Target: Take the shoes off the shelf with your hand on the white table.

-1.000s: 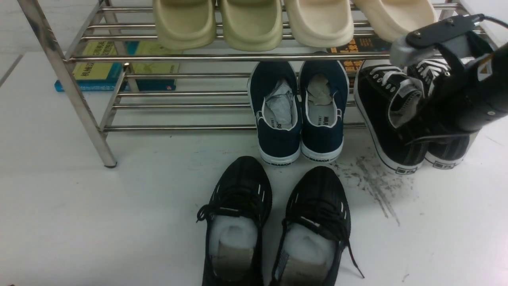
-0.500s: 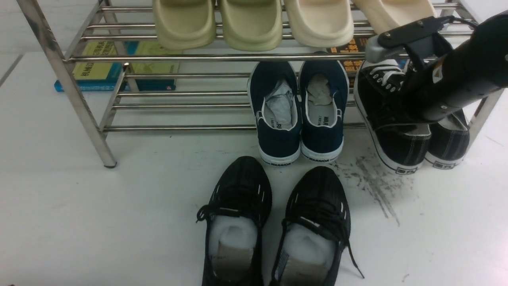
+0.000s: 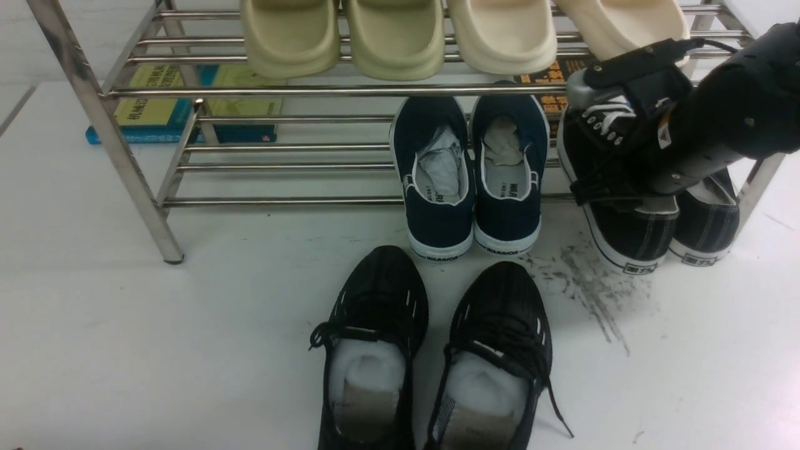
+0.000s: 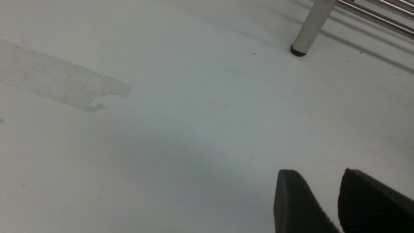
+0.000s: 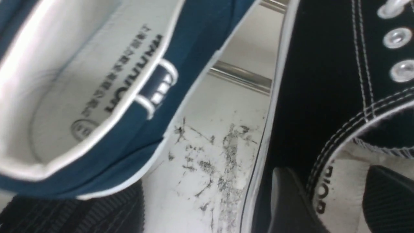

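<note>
Right jaws: being held apart, astride the side wall of one black canvas shoe. One finger (image 5: 288,200) is being kept outside the wall, on the side facing the navy pair, and the other finger (image 5: 388,197) inside, over the insole, clear of the collar. The right arm (image 3: 719,125) is being reached in above that shoe.

The shoes (image 3: 631,234) are being carried at the right end of the shelf (image 3: 281,90), lower tier, with toes up on the bars and heels past the front bar, down on the bench (image 3: 156,344) beside dark scuff marks (image 3: 594,294).

Navy slip-ons (image 3: 437,206) are being kept just beside them, to the left. Black mesh sneakers (image 3: 431,350) are lying on the bench, nearer the robot. Cream slippers (image 3: 400,37) are being carried on the upper tier.

Left jaws: fingers (image 4: 300,204) are being held over bare bench near a shelf leg (image 4: 310,29), part open.
</note>
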`<action>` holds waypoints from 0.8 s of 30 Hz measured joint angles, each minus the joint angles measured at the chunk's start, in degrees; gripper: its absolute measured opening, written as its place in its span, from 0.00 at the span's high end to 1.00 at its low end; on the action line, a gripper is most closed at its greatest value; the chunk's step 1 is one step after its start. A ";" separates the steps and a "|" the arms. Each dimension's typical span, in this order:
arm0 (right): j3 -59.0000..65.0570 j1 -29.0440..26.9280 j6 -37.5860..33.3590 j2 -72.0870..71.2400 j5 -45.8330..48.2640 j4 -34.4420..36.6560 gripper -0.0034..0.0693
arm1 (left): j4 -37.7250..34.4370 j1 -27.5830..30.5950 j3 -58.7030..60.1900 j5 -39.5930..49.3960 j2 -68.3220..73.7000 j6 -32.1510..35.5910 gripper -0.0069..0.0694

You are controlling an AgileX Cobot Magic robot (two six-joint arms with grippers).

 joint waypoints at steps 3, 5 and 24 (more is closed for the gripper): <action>0.00 0.00 2.37 1.81 -0.11 -0.47 0.49 | 0.00 0.00 0.00 0.00 0.00 0.00 0.60; 0.00 0.00 2.91 2.42 -0.18 -0.47 0.49 | 0.00 0.00 0.00 0.00 0.00 0.00 0.60; 0.00 0.23 4.13 -2.28 4.93 2.95 0.95 | 0.00 0.00 0.00 -0.01 0.00 0.00 0.60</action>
